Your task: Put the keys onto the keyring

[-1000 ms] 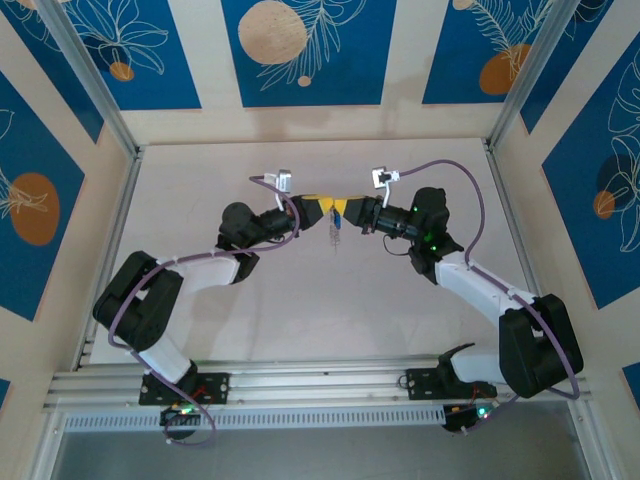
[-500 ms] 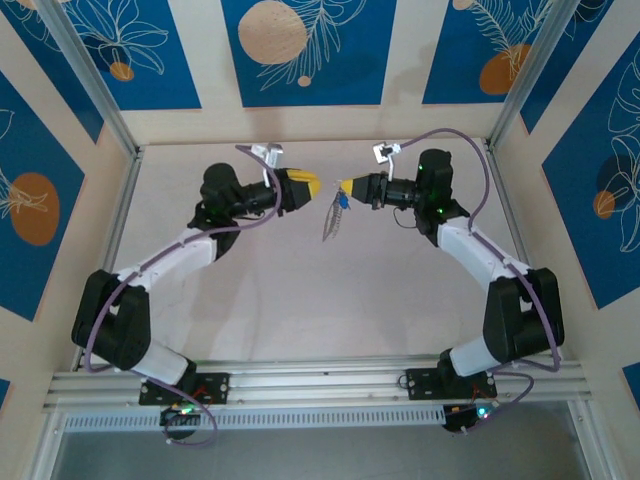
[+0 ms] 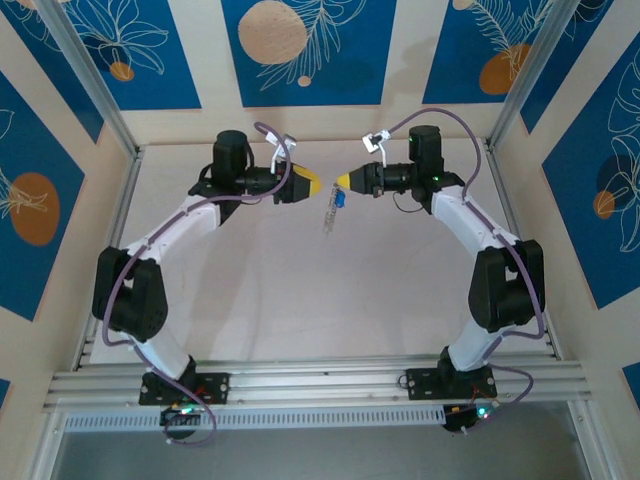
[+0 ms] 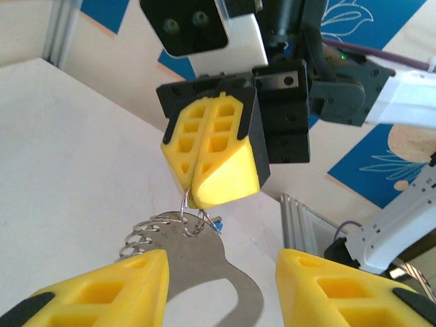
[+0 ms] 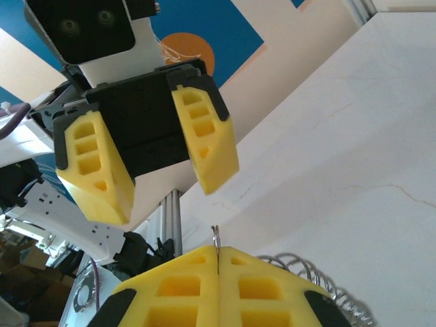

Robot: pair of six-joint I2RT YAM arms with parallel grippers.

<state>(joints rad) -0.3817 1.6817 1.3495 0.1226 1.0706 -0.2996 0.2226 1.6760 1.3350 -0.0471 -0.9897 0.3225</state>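
Pinching keyring (image 4: pixel 204 262) in right end effector (image 4: pixel 196 197); key (image 3: pixel 341 199) dangling.

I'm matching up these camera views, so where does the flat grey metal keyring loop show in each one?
Top external: flat grey metal keyring loop hangs upper centre, below the right arm's shut yellow fingers.
Left wrist: bottom centre, between the left fingers.
Right wrist: its coil edge, bottom right.
Shared landmark: those shut fingers.
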